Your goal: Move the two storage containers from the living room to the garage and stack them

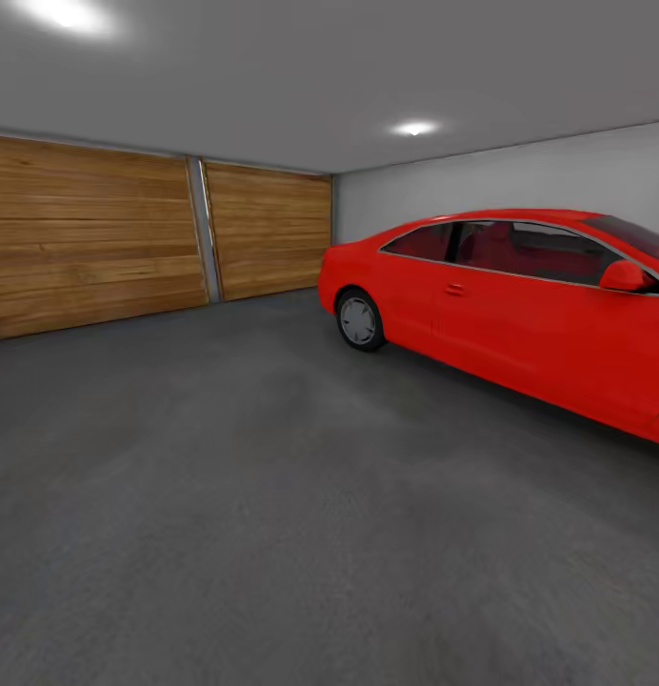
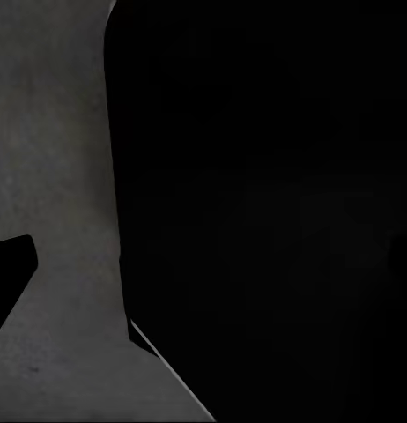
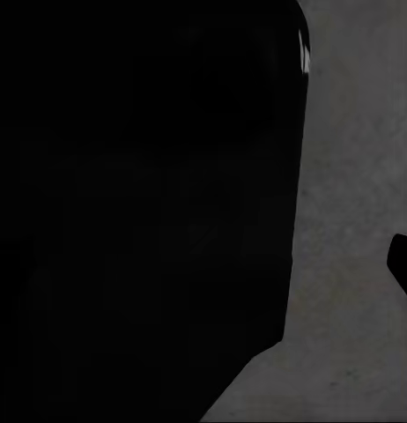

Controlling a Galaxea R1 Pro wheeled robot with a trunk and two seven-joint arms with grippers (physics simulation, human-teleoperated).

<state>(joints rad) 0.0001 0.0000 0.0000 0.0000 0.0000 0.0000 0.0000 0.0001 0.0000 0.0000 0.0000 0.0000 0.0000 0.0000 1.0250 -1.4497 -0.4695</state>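
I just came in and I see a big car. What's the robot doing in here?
The robot is in a garage, looking over the dark grey concrete floor toward a shiny red car and wide wooden plank doors. Nothing is being handled in the head view. Both wrist cameras show a large black shape close up with grey floor beside it, so each end effector's state is unclear.

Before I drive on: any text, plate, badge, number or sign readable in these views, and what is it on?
None readable.
Red car: no plate, badge or lettering can be made out on the side that faces the camera.
Wooden doors: plain planks, no sign or number.
White-grey wall and concrete floor: no markings.
Both wrist views: dark shapes over grey floor, no text.
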